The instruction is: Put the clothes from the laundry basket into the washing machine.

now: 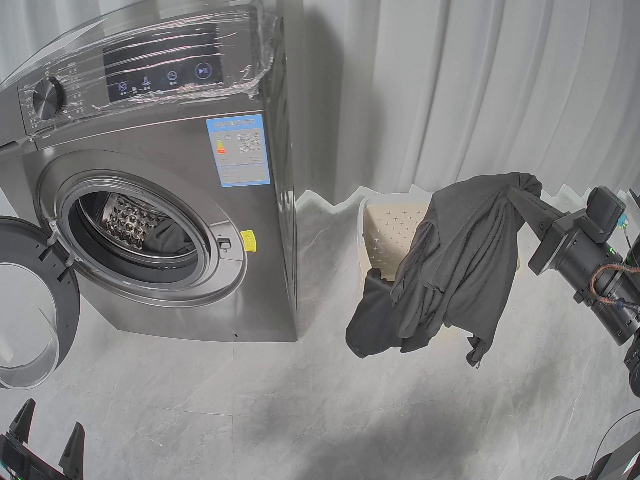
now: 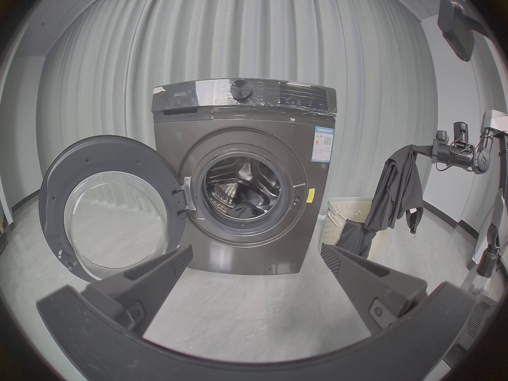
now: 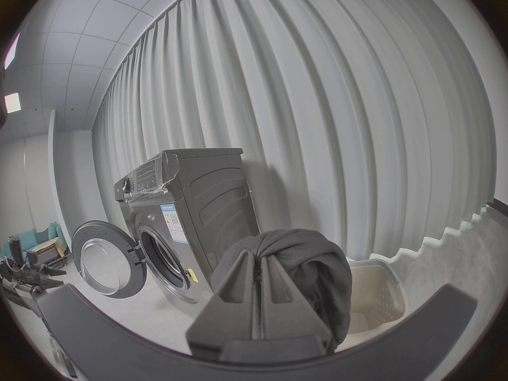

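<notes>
My right gripper [image 1: 523, 198] is shut on a dark grey garment [image 1: 460, 255], holding it up above the cream laundry basket [image 1: 393, 231]. The garment [image 3: 312, 276] drapes over the closed fingers [image 3: 241, 292] and hangs down, its lower end trailing over the basket's front rim. The grey washing machine [image 1: 160, 188] stands to the left with its round door [image 1: 30, 308] swung wide. A dark piece of clothing [image 1: 170, 238] lies inside the drum. My left gripper [image 1: 47, 435] sits low in front of the machine, open and holding nothing, with its fingers [image 2: 159, 276] spread.
White curtains [image 1: 467, 68] hang behind the machine and the basket. The floor [image 1: 267, 401] is pale grey tile, bare between the machine, the basket and my arms. The open door juts out to the left of the drum opening [image 2: 241, 191].
</notes>
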Available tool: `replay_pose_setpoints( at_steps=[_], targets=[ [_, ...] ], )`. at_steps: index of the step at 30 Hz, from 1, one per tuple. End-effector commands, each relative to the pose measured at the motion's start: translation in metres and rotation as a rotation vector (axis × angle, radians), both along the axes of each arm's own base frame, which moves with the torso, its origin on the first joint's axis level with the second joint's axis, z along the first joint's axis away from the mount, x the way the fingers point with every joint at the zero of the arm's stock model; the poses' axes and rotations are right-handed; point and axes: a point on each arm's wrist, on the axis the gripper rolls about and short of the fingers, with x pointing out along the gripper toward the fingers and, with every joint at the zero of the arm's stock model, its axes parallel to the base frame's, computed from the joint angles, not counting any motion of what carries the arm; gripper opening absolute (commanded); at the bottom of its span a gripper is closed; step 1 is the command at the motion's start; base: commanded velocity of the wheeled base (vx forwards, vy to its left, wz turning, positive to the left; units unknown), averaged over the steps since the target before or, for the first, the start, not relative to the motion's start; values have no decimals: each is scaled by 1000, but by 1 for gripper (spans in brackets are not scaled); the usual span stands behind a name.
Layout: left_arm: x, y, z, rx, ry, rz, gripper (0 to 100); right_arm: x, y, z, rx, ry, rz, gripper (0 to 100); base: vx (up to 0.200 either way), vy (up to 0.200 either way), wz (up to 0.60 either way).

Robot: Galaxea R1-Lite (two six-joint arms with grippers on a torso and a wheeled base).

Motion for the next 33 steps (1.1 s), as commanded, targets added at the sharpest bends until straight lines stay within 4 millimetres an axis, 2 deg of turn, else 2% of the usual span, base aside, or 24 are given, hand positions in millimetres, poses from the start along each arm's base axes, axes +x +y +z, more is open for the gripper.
replay_pose_setpoints(
  at_steps=[1,7,16,31,33],
  targets=[
    [0,0,-4,0,0,1,100,0,0,-1,-2,4,1,0,0,200,0],
    [0,0,-4,0,0,1,100,0,0,-3,-4,11,3,0,0,200,0],
    [0,0,-4,1,0,1,100,2,2,-6,-8,21,3,0,0,0,0],
    [0,0,-4,1,0,1,100,2,1,-6,-9,22,1,0,-200,0,0],
    [0,0,-4,1,0,1,100,2,1,-7,-10,24,1,0,0,0,0]
  ],
)
